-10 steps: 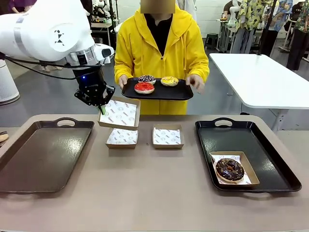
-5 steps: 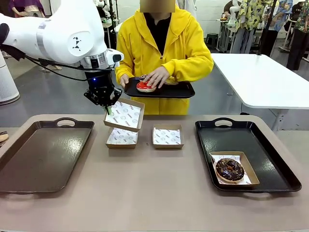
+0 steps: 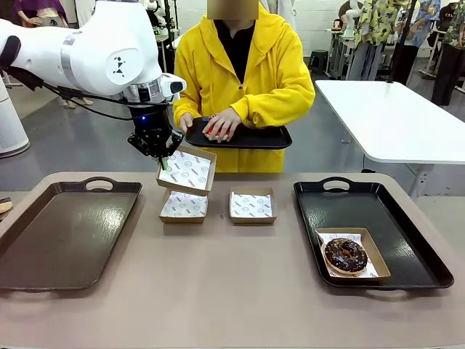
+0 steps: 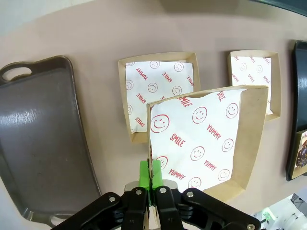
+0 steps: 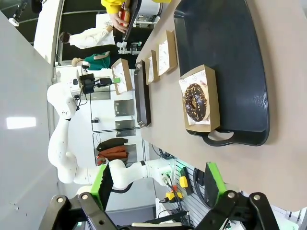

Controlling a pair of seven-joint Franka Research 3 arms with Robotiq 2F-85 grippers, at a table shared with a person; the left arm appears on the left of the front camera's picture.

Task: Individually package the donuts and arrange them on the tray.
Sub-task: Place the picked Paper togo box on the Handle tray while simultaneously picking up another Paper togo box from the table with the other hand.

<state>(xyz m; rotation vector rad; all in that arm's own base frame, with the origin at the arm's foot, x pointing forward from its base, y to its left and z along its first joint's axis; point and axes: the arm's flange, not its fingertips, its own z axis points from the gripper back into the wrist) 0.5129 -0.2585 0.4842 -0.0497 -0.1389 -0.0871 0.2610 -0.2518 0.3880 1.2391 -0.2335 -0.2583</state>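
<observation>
My left gripper point(image 3: 161, 157) is shut on the left edge of a paper-lined cardboard box point(image 3: 187, 169), holding it tilted above the table in front of the person. In the left wrist view the green pads point(image 4: 145, 173) pinch the wall of this box point(image 4: 206, 139). The person holds a small black tray point(image 3: 263, 137) with donuts, one hand covering the red-glazed donut point(image 3: 211, 130). A chocolate sprinkled donut point(image 3: 346, 255) sits boxed on the black tray point(image 3: 349, 207) at the right. My right gripper point(image 5: 158, 187) is open beside that tray point(image 5: 230, 57) and its donut point(image 5: 195, 102).
Two empty lined boxes point(image 3: 184, 206) point(image 3: 251, 205) lie at the table's middle back; they also appear below the held box point(image 4: 158, 88) point(image 4: 252, 76). A bare dark tray point(image 3: 65, 233) lies at the left point(image 4: 38, 139).
The person laid a hand on the red donut. My left gripper carried the box slightly right and stays shut on it.
</observation>
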